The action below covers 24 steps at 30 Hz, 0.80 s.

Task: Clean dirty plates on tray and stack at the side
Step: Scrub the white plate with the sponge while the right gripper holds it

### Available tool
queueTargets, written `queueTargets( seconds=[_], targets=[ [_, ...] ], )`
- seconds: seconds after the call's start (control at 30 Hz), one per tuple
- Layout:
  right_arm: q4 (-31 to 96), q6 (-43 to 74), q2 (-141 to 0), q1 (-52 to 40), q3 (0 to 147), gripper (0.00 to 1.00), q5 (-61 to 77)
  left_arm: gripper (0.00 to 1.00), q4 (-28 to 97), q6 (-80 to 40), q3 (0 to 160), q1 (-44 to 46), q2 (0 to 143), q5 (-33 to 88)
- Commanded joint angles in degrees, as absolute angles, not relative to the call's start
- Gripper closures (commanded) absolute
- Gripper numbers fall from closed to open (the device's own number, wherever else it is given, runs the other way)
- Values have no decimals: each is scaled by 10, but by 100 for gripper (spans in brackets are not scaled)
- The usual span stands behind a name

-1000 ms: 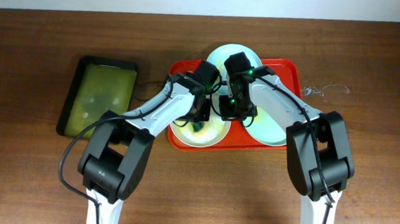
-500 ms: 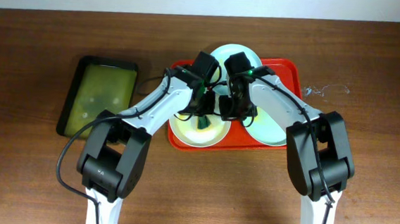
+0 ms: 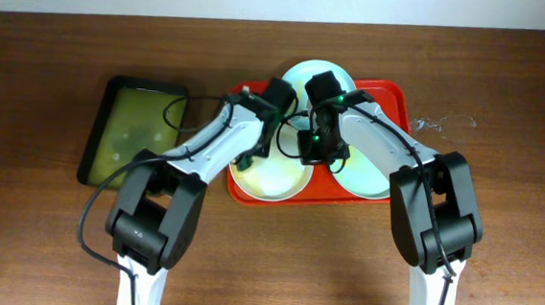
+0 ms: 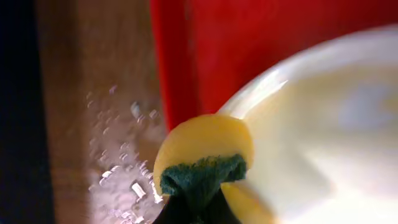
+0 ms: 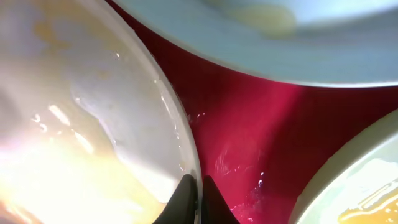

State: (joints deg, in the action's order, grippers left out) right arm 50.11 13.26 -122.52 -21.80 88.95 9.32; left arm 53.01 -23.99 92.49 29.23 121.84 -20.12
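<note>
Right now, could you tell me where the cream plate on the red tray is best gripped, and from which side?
On the cream plate, pinch the thin raised rim on the side facing the middle of the red tray, from above. It lies flat and shallow, so only the rim offers a hold; the right hand pinches it there.

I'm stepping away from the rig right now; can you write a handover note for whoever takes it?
Left gripper shut on the sponge, at the cream plate's edge near the tray's rim.
Right gripper pinches that plate's rim.
All three plates lie on the tray; the far mint plate and the right mint plate show yellow smears.
Done: none stacked aside.
Left: wipe all, then stack.
</note>
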Motion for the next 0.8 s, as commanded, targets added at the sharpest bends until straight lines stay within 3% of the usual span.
queueTargets(
  seconds=[0.0, 0.1, 0.43, 0.7, 0.77],
  targets=[
    [503, 125, -1233, -220, 883, 96, 75, 100, 470, -233, 948, 284, 1223, 75],
    [503, 125, -1233, -220, 883, 96, 75, 100, 465, -233, 908, 288, 1229, 54],
    [506, 125, -1233, -220, 883, 96, 75, 100, 552, -233, 865, 286, 1228, -290],
    [553, 99, -1225, -221, 946, 96, 63, 100, 590, -276, 901, 265, 1079, -238],
    [603, 96, -1216, -231, 1014, 96, -7, 100, 592, -276, 901, 225, 1032, -199]
  ],
)
